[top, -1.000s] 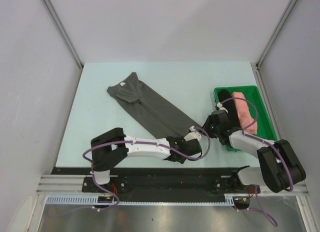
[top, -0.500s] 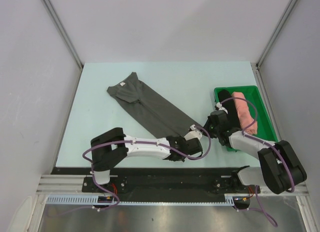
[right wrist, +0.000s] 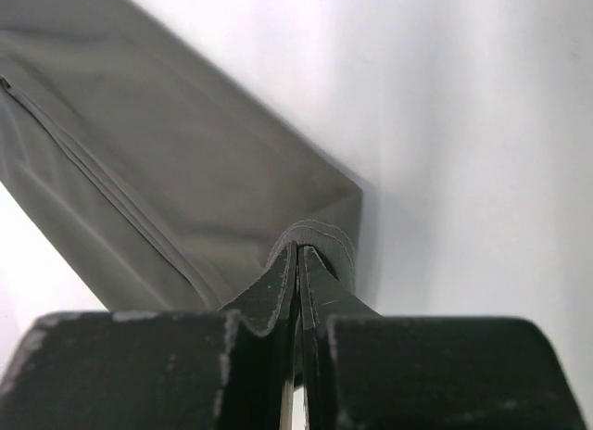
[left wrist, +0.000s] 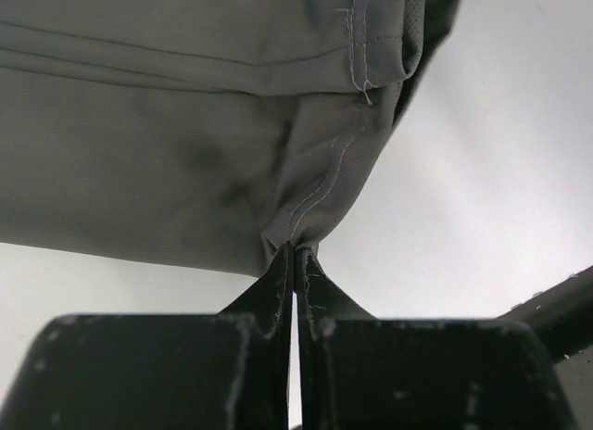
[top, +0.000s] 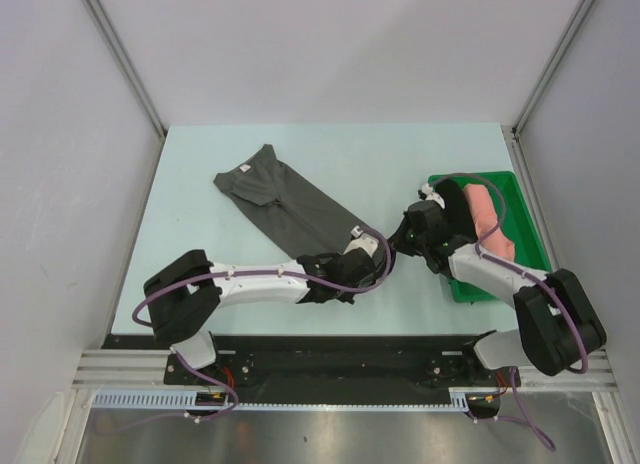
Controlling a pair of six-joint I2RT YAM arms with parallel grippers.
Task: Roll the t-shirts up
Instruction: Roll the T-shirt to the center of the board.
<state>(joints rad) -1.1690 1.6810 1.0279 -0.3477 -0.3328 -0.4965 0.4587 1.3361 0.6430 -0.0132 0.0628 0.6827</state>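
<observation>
At the grey t-shirt (top: 290, 209) hem — both jaws tight.

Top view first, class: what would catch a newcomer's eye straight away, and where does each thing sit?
A long dark grey t-shirt lies slantwise across the pale table. At its near end the left gripper and the right gripper are each shut on a corner of the hem. At the right edge, a green tray holds a pink rolled shirt.
</observation>
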